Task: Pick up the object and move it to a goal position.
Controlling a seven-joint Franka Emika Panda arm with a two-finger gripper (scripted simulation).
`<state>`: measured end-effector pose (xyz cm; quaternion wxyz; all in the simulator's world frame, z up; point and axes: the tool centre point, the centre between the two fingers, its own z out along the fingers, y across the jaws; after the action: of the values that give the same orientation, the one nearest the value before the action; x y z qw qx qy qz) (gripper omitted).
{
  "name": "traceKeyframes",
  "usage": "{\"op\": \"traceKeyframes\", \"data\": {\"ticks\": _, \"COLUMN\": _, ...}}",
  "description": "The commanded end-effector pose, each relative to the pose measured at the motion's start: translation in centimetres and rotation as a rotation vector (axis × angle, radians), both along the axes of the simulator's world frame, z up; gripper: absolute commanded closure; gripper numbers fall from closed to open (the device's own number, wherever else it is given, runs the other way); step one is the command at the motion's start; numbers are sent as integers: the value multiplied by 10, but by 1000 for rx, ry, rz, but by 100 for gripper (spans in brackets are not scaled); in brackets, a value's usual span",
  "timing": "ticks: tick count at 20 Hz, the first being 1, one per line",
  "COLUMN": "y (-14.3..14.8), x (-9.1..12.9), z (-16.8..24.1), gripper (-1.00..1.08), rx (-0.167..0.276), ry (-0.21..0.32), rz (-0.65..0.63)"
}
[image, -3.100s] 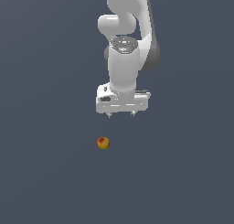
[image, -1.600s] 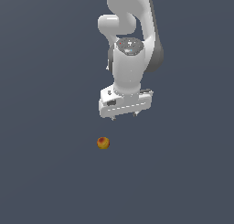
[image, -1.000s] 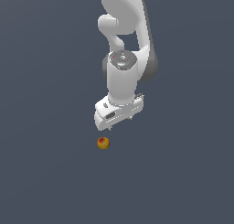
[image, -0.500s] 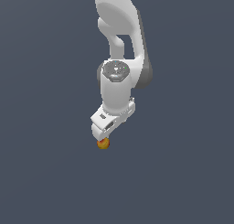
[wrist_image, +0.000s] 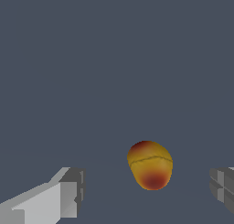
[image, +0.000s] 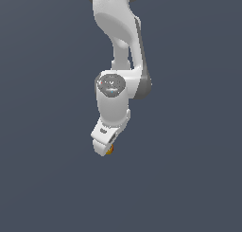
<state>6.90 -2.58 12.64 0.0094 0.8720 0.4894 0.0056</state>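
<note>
In the exterior view, the white arm is bending toward the gray floor. Its top is getting cut off by the picture's edge. The gripper is sitting at the arm's bottom end and is pointing down. From this side it is looking like one white lump, so the fingers are hard to make out and I cannot tell here how the jaws are standing. The ball is hiding behind the gripper. Only a small orange bit is peeking out at the gripper's lower edge, on the exterior view's right.

Up close in the wrist view, the ball is showing whole. It is yellow-orange with a red blotch, and it is lying on the gray floor. Two fingers are showing, one on each side of the ball. Both are getting cut off by the picture's edges. The jaws are standing wide apart, and the ball is lying between them. Neither finger is touching the ball. The ball is sitting about midway between the two fingers.
</note>
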Motion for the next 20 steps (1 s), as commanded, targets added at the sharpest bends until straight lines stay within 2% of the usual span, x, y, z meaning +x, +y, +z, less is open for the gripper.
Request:
{"op": "traceKeyframes", "data": {"ticks": 1, "y": -5, "x": 3, "z": -5, "gripper": -92, "rx": 0, "ry": 3, "rz": 62}}
{"op": "traceKeyframes", "data": {"ticks": 12, "y": -29, "x": 15, "z": -28, "gripper": -92, "rx": 2, "ry": 16, "rz": 317}}
{"op": "traceKeyframes", "data": {"ticks": 20, "y": -40, "x": 19, "z": -39, "gripper": -92, "rx": 5, "ry": 20, "rz": 432}}
